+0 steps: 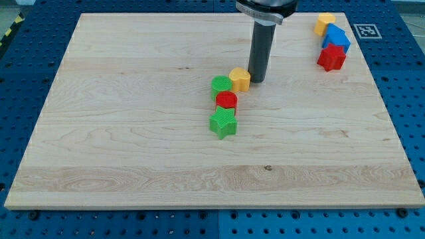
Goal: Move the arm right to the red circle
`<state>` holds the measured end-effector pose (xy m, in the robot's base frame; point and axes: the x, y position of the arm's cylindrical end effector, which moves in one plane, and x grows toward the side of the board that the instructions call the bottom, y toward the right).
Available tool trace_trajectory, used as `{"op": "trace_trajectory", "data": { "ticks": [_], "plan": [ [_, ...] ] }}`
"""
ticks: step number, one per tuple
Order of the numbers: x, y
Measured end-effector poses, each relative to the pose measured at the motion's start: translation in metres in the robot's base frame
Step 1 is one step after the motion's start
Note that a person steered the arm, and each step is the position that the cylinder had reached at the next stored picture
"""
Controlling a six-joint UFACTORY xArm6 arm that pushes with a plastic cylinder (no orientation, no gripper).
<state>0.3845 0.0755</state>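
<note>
The red circle (226,101) lies near the board's middle, in a tight column with a green circle (221,85) above it and a green star (223,123) below it. A yellow block (240,79) touches the green circle's right side. My tip (256,79) stands just right of the yellow block, up and to the right of the red circle.
At the view's top right a yellow block (325,23), a blue block (337,37) and a red star-like block (331,58) form a cluster. A tag marker (366,30) sits just right of the board's top right corner. The wooden board (133,133) lies on a blue pegboard table.
</note>
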Motion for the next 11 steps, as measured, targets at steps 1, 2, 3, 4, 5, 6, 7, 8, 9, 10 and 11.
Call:
{"op": "trace_trajectory", "data": {
  "ticks": [1,2,3,4,5,6,7,8,9,10,11],
  "plan": [
    [-0.019,0.0],
    [-0.022,0.012],
    [-0.014,0.033],
    [0.0,0.033],
    [0.027,0.033],
    [0.029,0.033],
    [0.053,0.033],
    [0.059,0.026],
    [0.056,0.016],
    [0.055,0.016],
    [0.057,0.0]
  ]
}}
